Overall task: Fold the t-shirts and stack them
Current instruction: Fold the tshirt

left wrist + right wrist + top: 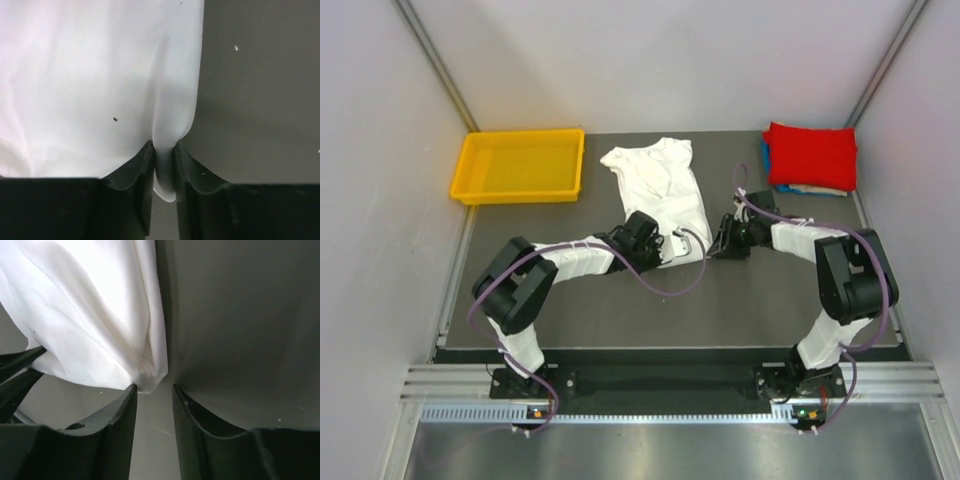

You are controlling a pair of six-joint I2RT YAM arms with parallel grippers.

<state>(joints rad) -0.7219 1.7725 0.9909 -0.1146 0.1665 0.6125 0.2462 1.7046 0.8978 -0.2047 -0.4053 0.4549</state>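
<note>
Left fingers (144, 167) pinch a fold of the white t-shirt (660, 185). Right fingers (125, 410) stand spread at its corner. The shirt lies mid-desk (720, 310); yellow tray (515, 194) far left, red t-shirt (810, 155) topping a stack far right. Pale walls (380, 200) enclose the desk.

- Top view: set high above and behind the arm bases (515, 380). It looks down and forward over the whole table (720, 300), from near edge to far edge.
- Left wrist view: very close, just behind the left gripper (163, 145). It looks down on the shirt (90, 85) edge, with bare table to the right.
- Right wrist view: equally close, behind the right gripper (154, 386), facing a shirt corner.
- All three views share the shirt's near end.
</note>
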